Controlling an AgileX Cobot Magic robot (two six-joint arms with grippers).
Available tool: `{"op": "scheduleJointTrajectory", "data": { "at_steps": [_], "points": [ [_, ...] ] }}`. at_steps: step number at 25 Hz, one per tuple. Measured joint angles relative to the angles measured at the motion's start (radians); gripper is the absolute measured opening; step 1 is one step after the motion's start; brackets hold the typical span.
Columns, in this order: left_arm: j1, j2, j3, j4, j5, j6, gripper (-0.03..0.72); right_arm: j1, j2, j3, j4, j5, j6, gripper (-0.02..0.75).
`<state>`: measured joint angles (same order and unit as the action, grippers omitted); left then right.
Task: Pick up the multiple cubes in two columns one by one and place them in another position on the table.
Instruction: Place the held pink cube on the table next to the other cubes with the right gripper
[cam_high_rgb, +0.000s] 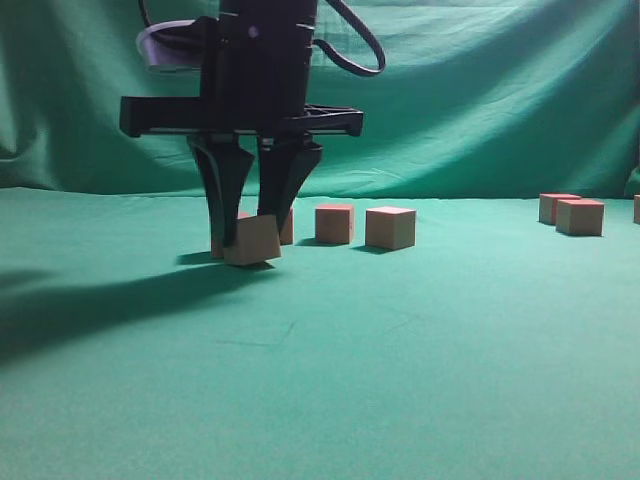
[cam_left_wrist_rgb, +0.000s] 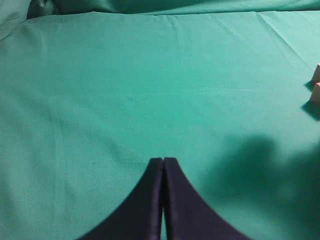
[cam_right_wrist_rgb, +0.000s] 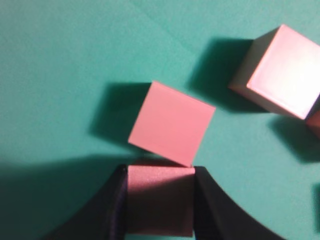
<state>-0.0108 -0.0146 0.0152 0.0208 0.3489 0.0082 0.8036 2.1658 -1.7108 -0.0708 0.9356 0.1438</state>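
While the right gripper (cam_high_rgb: 250, 235) stands over the left end of the near group, its black jaws are clamped on the two side faces of one small matte pink-topped, tan-sided cube (cam_right_wrist_rgb: 160, 200), which sits at or just above the smooth teal-green cloth table (cam_high_rgb: 330, 380) and looks slightly tilted in the exterior view. You have a second cube (cam_right_wrist_rgb: 171, 123) turned at an angle just ahead of the held one, one corner seeming to touch it in the right wrist view, and a third cube (cam_right_wrist_rgb: 280, 70) lies further off toward the upper right. Two more stand in a row to the right in the exterior view (cam_high_rgb: 390, 227), with another small cluster (cam_high_rgb: 580, 216) well apart near the right edge.

Your left gripper (cam_left_wrist_rgb: 163, 165) hangs over bare cloth with its dark fingers pressed together, holding nothing.

Expect these blocks to behave as light, rigid, sharp-edged pieces: they will not deform, so a firm squeeze on flat opposite faces is safe (a corner grip would likely twist them). The matte faces should give decent friction. Mind the neighbouring cube when you lift, since it sits close enough to be nudged or dragged along.
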Motion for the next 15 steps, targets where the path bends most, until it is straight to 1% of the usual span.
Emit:
{"op": "scheduleJointTrajectory", "data": {
  "at_steps": [15],
  "points": [
    [0.000,0.000,0.000,0.000,0.000,0.000,0.000,0.000,0.000,0.000,-0.004,-0.008,0.000,0.265]
  ]
}}
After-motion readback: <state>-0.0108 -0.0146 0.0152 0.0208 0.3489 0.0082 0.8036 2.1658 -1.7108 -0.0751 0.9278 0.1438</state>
